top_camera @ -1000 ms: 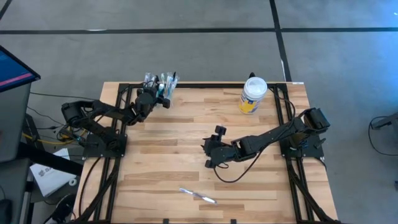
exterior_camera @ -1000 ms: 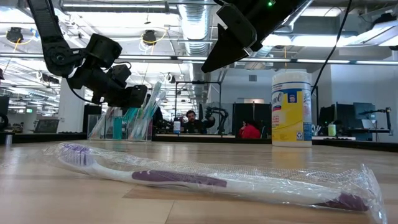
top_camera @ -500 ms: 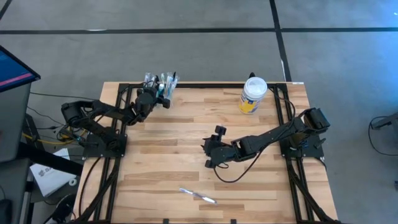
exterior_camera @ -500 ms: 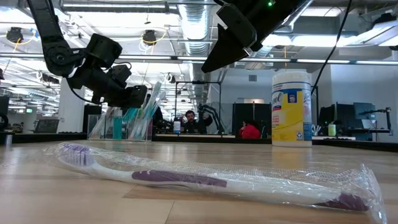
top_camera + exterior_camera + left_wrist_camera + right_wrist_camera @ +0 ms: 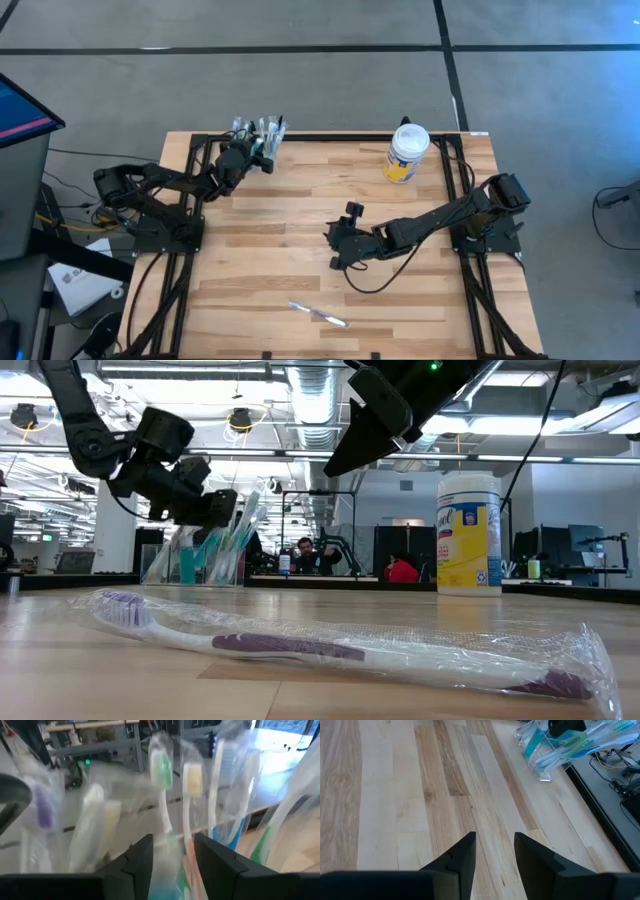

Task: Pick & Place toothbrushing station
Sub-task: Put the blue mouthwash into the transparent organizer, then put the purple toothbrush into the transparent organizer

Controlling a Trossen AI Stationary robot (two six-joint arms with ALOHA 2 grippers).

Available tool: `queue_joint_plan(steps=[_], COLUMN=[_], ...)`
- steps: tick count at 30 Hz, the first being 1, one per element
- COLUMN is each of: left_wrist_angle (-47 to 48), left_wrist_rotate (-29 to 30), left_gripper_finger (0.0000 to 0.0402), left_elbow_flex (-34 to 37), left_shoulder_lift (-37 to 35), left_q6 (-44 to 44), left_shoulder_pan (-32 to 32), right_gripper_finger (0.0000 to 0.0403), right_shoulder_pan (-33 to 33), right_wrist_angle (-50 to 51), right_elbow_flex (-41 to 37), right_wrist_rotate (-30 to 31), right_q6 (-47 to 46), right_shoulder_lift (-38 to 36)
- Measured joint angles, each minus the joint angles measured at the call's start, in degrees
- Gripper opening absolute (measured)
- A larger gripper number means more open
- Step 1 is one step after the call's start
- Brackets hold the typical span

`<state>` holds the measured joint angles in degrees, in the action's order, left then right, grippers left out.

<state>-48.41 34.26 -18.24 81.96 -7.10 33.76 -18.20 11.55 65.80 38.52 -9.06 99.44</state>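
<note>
Clear plastic cup crammed with wrapped toothbrushes, left end effector parted around them

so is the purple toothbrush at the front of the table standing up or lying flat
Lying flat. The low view shows the purple toothbrush stretched along the table inside a clear wrapper, apart from the cup of toothbrushes standing behind it.

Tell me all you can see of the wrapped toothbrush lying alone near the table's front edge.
The wrapped toothbrush lies flat on the wooden table, sealed in a crinkled clear plastic sleeve. It looks white with purple on the handle and purple bristles. It rests at a slant near the front edge; neither arm touches it.
</note>
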Motion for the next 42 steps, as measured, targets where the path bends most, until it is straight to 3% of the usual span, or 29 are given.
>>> queue_joint_plan(steps=[9,14,19,27,33,42], left_wrist_angle=[7.4,10.0,14.8,20.0,20.1,20.1], left_wrist_rotate=[-0.1,-5.1,-10.3,-21.2,-25.4,-25.7], left_gripper_finger=[0.0174,0.0179,0.0172,0.0159,0.0161,0.0155], left_elbow_flex=[0.0,0.0,0.0,0.0,0.0,0.0], left_shoulder_lift=[-7.8,-13.1,-16.8,-17.2,-17.2,-17.2], left_q6=[0.6,0.4,0.7,0.7,0.8,0.7], left_shoulder_pan=[-0.6,-3.3,-8.6,-17.4,-24.1,-34.0], right_gripper_finger=[0.0124,0.0124,0.0124,0.0124,0.0124,0.0124], right_shoulder_pan=[0.0,0.0,0.0,0.0,0.0,-0.2], right_wrist_angle=[0.0,0.0,0.0,0.0,0.0,0.0], right_elbow_flex=[0.0,0.0,0.0,0.0,0.0,0.0], right_wrist_rotate=[0.0,0.0,0.0,-0.6,-1.3,-1.3], right_q6=[-0.2,-0.2,-0.2,-0.4,-0.4,-0.5], right_shoulder_lift=[0.0,0.0,0.0,0.0,0.0,0.0])
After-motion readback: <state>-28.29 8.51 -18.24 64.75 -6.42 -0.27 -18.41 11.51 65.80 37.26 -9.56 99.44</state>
